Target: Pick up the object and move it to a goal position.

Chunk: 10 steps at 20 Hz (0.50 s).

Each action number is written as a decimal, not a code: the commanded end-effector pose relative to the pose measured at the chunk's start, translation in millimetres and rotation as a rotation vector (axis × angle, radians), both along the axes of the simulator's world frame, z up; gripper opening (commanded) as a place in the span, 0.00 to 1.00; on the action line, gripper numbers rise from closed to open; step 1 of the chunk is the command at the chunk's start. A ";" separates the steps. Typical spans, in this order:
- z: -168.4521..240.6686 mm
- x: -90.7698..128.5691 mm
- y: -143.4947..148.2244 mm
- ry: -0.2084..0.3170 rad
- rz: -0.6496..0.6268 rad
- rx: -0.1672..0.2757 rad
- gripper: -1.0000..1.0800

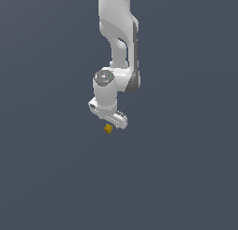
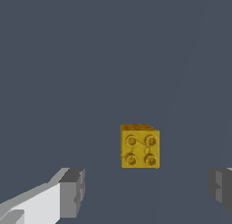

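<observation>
The object is a tiny yellow-orange block with round studs on one face. In the exterior view it lies on the dark grey floor just below the white gripper, whose fingers are hidden by the hand. In the wrist view the block sits between and beyond the two grey fingertips, apart from both. The gripper is open wide and holds nothing.
A plain dark grey surface fills both views. The white arm comes down from the top of the exterior view. No goal marker shows.
</observation>
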<state>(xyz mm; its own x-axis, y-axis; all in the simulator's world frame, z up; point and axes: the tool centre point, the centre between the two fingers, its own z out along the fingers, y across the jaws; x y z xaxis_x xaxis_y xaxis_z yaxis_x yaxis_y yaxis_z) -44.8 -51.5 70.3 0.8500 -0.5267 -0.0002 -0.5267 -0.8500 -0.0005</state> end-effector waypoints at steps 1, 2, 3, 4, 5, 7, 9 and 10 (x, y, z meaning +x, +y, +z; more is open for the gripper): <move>-5.8 -0.5 0.1 0.001 0.000 0.000 0.96; -9.4 -0.7 -0.1 0.001 -0.001 0.000 0.96; -13.7 -0.9 -0.2 0.001 -0.002 0.000 0.96; -18.6 -1.1 -0.3 0.001 -0.002 0.000 0.96; -24.1 -1.4 -0.4 0.000 -0.003 0.000 0.96; -34.1 -1.7 -0.6 0.000 -0.005 0.000 0.96; -41.4 -1.7 -0.6 0.000 -0.005 -0.001 0.96; -44.0 -1.5 -0.5 0.000 -0.005 -0.001 0.96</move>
<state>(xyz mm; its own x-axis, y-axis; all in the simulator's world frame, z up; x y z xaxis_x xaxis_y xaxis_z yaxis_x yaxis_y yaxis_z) -46.7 -52.0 31.3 0.8475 -0.5308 -0.0012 -0.5308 -0.8475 0.0006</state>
